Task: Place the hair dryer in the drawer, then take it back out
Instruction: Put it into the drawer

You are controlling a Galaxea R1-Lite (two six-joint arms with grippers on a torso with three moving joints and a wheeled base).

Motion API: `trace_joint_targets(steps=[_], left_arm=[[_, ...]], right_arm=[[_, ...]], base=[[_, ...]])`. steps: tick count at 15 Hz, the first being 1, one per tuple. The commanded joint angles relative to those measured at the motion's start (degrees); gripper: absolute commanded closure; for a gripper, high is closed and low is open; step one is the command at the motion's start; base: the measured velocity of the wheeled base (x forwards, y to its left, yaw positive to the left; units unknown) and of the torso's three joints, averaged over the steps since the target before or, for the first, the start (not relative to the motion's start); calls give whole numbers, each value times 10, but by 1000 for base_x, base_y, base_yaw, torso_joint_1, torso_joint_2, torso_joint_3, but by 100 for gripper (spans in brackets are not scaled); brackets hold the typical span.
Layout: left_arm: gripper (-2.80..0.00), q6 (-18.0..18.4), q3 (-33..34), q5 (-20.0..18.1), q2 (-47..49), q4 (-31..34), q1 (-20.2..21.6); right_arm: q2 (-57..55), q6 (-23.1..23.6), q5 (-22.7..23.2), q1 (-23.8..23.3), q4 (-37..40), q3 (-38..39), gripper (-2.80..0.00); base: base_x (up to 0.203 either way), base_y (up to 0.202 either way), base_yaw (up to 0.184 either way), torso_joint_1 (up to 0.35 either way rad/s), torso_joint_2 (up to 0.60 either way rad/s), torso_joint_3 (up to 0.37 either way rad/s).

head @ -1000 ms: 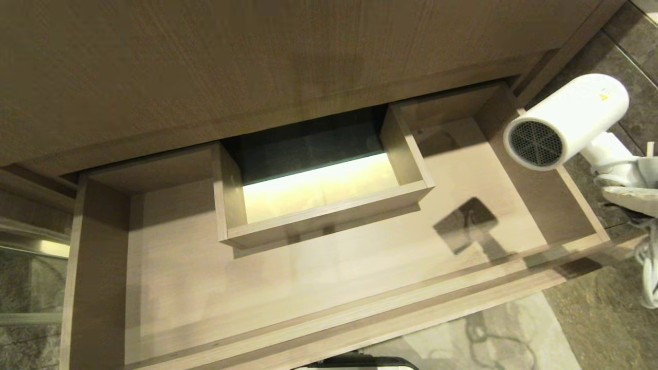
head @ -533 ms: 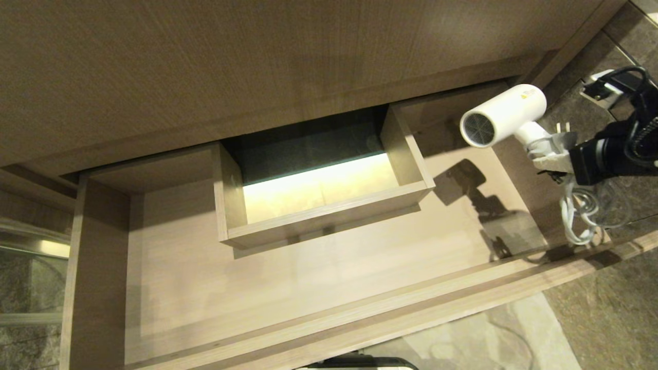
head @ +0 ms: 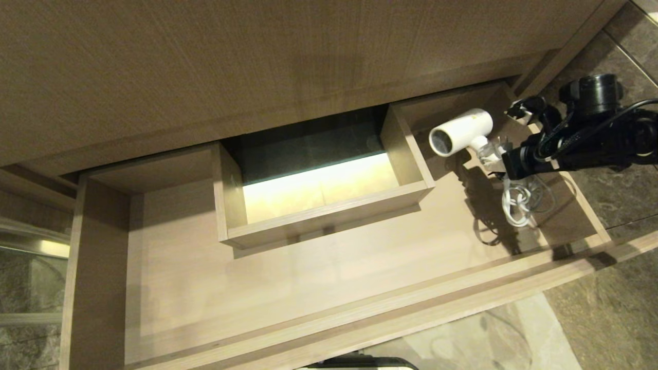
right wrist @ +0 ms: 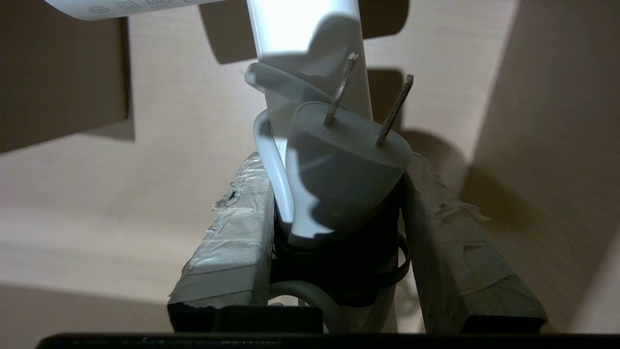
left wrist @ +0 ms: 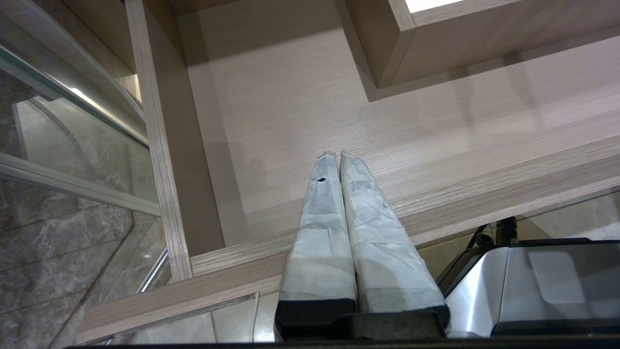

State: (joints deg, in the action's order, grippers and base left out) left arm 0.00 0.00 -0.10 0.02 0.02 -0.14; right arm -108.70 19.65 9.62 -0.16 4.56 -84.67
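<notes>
Item: small white round-barrelled hair dryer [head: 461,132], cord coiled beneath.
Place: inside wide light-wood drawer [head: 329,308], beside its boxed cutout [head: 329,210].
Right claw [head: 496,158]: clamps dryer handle.
Left claw [left wrist: 339,157]: pressed together, empty.

bathroom, wood vanity drawer [head: 318,288], marble floor tiles [head: 606,318], glass panel [left wrist: 72,145]

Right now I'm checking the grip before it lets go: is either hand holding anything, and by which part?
The right hand holds the hair dryer by its handle, with the plug and cord bunched between the fingers. The left hand holds nothing.
</notes>
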Motion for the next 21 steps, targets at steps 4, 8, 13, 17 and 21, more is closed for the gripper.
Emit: trace_joint_targets(steps=[4, 8, 13, 17, 21], left_arm=[[0, 0, 1, 0, 0, 0, 0], [0, 0, 0, 0, 0, 0, 0], [0, 0, 0, 0, 0, 0, 0], [0, 0, 1, 0, 0, 0, 0], [0, 0, 0, 0, 0, 0, 0]], right_arm=[[-75, 3, -1, 18, -117, 0, 0], [-86, 20, -6, 17, -180, 24, 0], [-93, 41, -8, 17, -182, 27, -280], [-70, 41, -9, 16, -182, 35, -280], [-8, 22, -7, -5, -175, 47, -280]], base=[[0, 0, 0, 0, 0, 0], [0, 0, 0, 0, 0, 0], [0, 0, 0, 0, 0, 0], [0, 0, 0, 0, 0, 0], [0, 0, 0, 0, 0, 0]])
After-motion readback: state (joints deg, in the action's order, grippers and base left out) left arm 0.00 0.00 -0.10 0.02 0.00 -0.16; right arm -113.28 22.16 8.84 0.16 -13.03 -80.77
